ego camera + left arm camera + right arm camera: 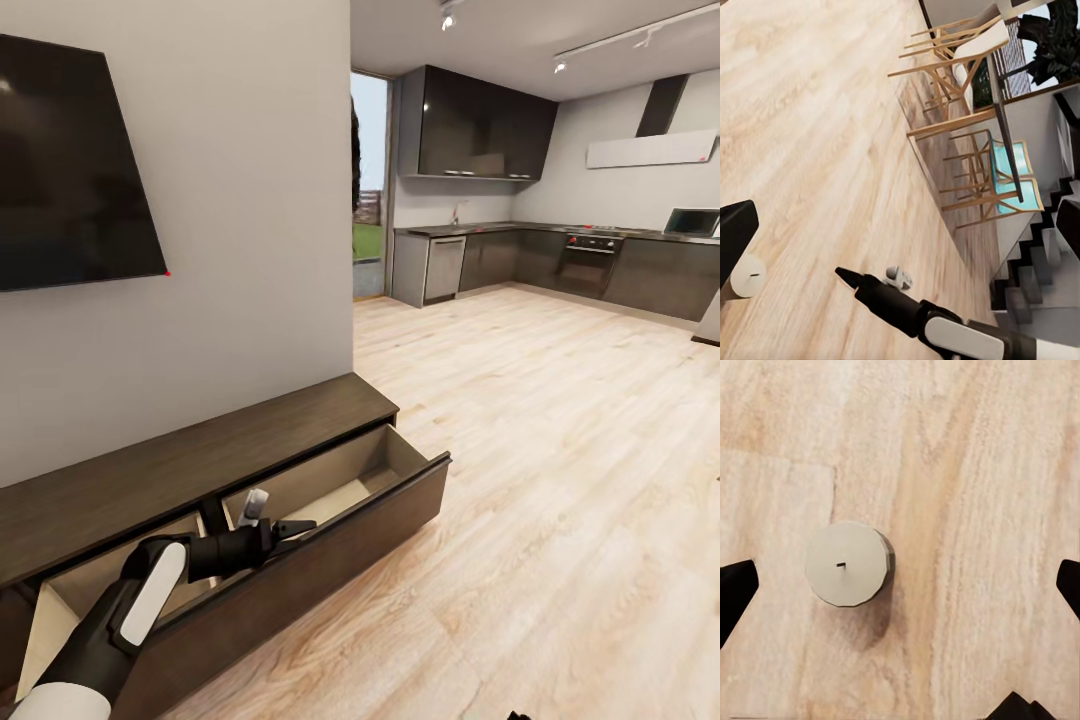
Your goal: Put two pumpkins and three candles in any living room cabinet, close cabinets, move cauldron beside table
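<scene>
A cream candle (847, 564) stands upright on the wood floor, its wick dot facing up. My right gripper (904, 585) hangs open straight above it, the fingers far apart on either side and not touching it. The left wrist view catches the same candle (748, 276) with the right arm (900, 311) pointing down at it. The long dark-brown cabinet (200, 450) runs along the wall with two drawers pulled out. My left gripper (305, 530) is open and holds nothing, hovering over the front of the right drawer (400, 500). The pumpkins, cauldron and glass table are out of view.
A black TV (70, 160) hangs on the wall above the cabinet. Glossy kitchen cupboards (480, 130) and a counter line the far wall, past broad wood floor (560, 450). Wooden chairs (960, 112) and stairs (1035, 285) lie off to my right.
</scene>
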You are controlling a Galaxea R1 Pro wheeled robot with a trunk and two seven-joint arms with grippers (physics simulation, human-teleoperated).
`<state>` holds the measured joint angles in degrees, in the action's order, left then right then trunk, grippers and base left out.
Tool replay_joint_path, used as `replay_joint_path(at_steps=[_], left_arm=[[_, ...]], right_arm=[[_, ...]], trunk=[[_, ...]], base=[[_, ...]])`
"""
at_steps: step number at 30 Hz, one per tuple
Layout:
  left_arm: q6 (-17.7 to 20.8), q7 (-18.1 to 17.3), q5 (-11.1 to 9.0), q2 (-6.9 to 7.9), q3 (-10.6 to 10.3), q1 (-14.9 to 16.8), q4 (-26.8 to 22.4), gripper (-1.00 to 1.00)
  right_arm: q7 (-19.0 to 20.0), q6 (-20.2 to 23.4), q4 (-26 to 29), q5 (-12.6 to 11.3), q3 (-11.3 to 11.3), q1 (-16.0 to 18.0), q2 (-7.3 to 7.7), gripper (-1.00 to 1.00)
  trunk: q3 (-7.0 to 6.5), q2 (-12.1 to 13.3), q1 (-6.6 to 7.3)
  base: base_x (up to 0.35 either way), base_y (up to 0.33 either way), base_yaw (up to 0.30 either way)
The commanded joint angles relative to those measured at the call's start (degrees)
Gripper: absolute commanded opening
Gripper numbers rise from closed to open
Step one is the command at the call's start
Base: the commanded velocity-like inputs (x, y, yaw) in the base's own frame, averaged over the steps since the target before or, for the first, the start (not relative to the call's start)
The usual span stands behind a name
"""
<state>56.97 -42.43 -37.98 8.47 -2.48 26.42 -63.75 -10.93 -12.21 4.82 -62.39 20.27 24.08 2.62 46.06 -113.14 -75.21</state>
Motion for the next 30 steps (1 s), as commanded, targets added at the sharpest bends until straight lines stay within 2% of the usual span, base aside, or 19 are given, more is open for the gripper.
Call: replay_joint_path(at_steps=[1,5,7,9,12,15,17,27,30], left_arm=[[0.23,-0.14,-0.04,0.04,-0.04,0.04,-0.03,1.00],[0.29,-0.73,-0.22,0.06,0.09,-0.04,-0.20,1.00],[0.29,-3.58,-0.95,0.20,0.03,-0.05,-0.22,1.00],[0.27,-6.52,-1.34,0.94,-0.15,-0.05,-0.22,1.00],[0.26,-11.83,-1.69,2.81,-0.41,-0.06,-0.19,1.00],[0.25,-14.49,-1.82,4.01,-0.49,-0.06,-0.12,1.00],[0.25,-14.85,-1.87,4.20,-0.50,-0.06,-0.09,1.00],[0.27,-15.39,-1.89,4.52,-0.51,-0.05,-0.13,1.00],[0.26,-17.59,-1.87,4.66,-0.51,-0.07,-0.09,1.00]], right_arm=[[-0.35,-0.17,0.23,-0.34,0.59,0.00,-0.08,1.00],[-0.21,-1.13,0.77,0.26,1.37,0.00,-0.69,1.00],[-0.19,-1.35,0.85,1.32,3.01,0.01,-1.38,1.00],[-0.21,-1.47,0.87,2.25,4.28,0.01,-1.85,1.00],[-0.23,-1.56,0.89,3.19,5.38,0.00,-2.35,1.00],[-0.17,-1.65,0.96,3.51,5.79,0.00,-2.55,1.00],[-0.11,-1.71,0.97,3.55,5.85,0.00,-2.55,1.00],[2.23,-3.58,1.01,3.69,6.03,0.00,-2.70,1.00],[3.22,-4.04,0.99,3.75,6.08,0.00,-2.77,1.00]], trunk=[[0.05,-0.02,0.01],[0.05,-0.02,0.01],[0.05,-0.02,0.01],[0.05,-0.02,0.01],[0.05,-0.02,0.01],[0.05,-0.02,0.01],[0.05,-0.02,0.01],[1.85,-4.03,-2.19],[2.39,-5.24,-2.85]], base=[[0.000,0.000,0.000],[0.000,0.000,0.000],[0.000,0.000,0.000],[0.000,0.000,0.000],[0.000,0.000,0.000],[0.000,0.000,0.000],[0.000,0.000,0.000],[0.000,0.000,0.000],[0.000,0.000,0.000]])
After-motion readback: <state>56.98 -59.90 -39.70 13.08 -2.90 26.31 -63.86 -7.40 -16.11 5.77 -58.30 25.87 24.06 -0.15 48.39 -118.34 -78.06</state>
